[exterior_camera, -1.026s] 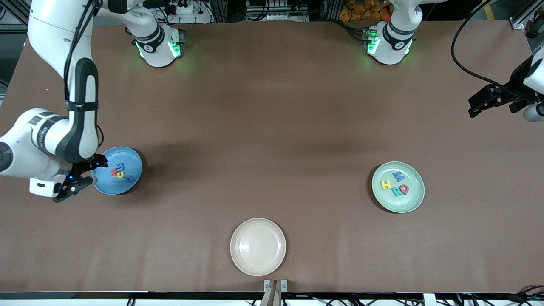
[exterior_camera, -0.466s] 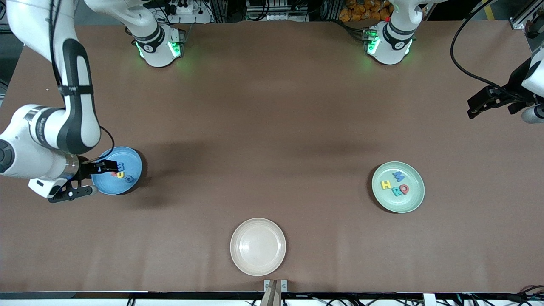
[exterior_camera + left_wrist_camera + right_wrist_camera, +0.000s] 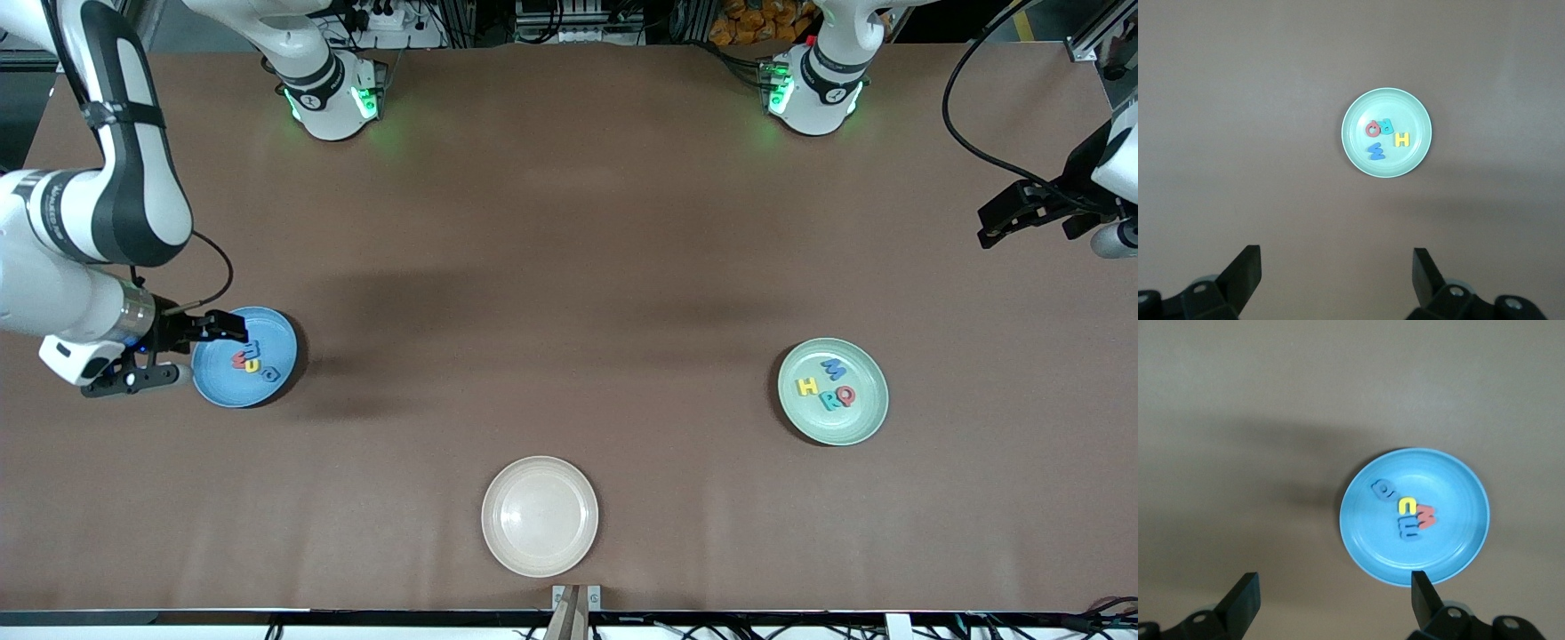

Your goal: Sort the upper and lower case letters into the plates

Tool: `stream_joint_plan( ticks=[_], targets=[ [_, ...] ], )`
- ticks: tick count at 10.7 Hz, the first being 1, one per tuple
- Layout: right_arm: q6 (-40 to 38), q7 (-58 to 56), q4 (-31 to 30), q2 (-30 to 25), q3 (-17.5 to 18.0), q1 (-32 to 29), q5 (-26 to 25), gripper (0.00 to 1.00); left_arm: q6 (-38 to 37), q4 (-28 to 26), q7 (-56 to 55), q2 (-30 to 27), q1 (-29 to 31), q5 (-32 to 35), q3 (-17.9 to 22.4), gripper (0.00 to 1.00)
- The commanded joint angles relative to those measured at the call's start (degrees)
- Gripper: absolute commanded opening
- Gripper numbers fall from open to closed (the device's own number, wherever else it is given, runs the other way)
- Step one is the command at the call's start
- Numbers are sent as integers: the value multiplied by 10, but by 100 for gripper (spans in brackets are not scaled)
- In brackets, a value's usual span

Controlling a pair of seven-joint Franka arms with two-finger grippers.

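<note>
The matte blue plate (image 3: 267, 392) (image 3: 1451, 473) lies toward the right arm's end of the table. It holds a red m (image 3: 1427, 515), a yellow u (image 3: 1407, 505), a blue m (image 3: 1408, 530) and a blue a (image 3: 1382, 489). My right gripper (image 3: 209, 354) (image 3: 1335, 583) hangs open and empty over that plate's edge. The mint green plate (image 3: 855, 428) (image 3: 1405, 105) toward the left arm's end carries a yellow H (image 3: 1402, 139), red Q (image 3: 1373, 128), teal R (image 3: 1387, 125) and blue M (image 3: 1376, 152). High above the table's end, my left gripper (image 3: 985, 227) (image 3: 1336, 257) waits open and empty.
An empty cream-beige plate (image 3: 540, 516) sits near the table's front edge, nearer to the front camera than both other plates. Brown table surface stretches between the plates. Both arm bases stand along the table's back edge.
The right arm has risen and swung outward, carrying its open gripper from beside the blue plate to over its edge. The left arm has hardly moved.
</note>
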Motion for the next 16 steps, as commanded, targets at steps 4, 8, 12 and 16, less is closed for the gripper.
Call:
stream_joint_plan(
  ticks=[4, 8, 12, 16],
  targets=[
    [49, 14, -87, -116, 27, -31, -20, 100, 4, -3, 8, -4, 6, -14, -1, 100],
    [-99, 21, 46, -146, 23, -43, -12, 100, 4, -3, 8, -4, 6, -14, -1, 100],
    [-234, 107, 178, -136, 21, -34, -19, 100, 4, -1, 13, -4, 6, -15, 3, 100],
    [-283, 124, 232, -137, 25, -32, -43, 100, 4, 4, 16, -4, 6, -16, 2, 100]
  ],
)
